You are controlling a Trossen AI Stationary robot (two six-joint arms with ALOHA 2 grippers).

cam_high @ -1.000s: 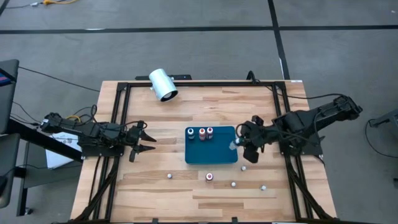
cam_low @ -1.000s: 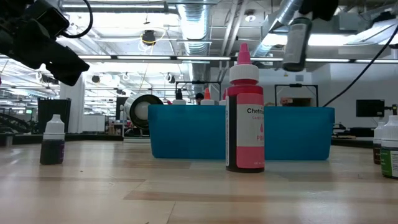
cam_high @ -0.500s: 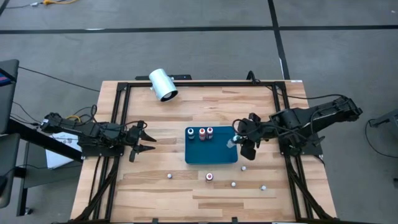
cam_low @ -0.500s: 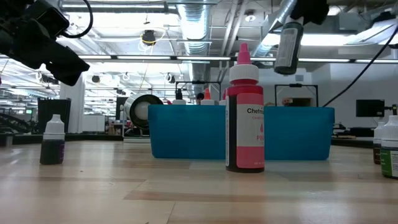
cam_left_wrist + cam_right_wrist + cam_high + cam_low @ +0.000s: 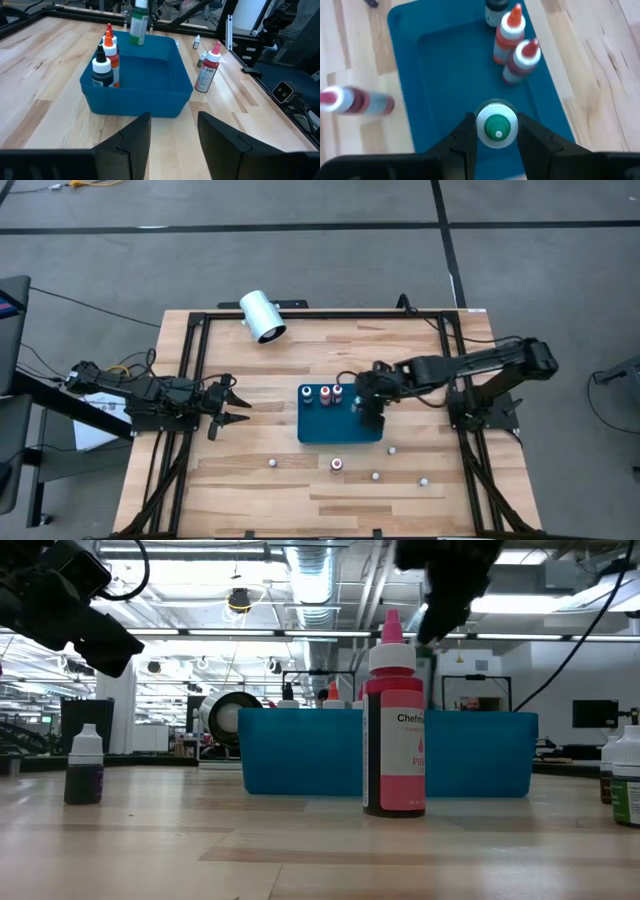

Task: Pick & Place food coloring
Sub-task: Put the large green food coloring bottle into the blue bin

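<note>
From above, my right claw hangs over the right half of the teal tray, inside its rim; three bottles stand along the tray's far edge. My left claw waits left of the tray, well apart, over bare desk. Five more bottles stand near the desk's front edge.

At desk height, a pink-capped bottle stands in front of the tray.

My left wrist shows my fingers parted, holding nothing.

My right wrist shows both fingers clamped on a green-capped bottle above open tray floor.
</note>
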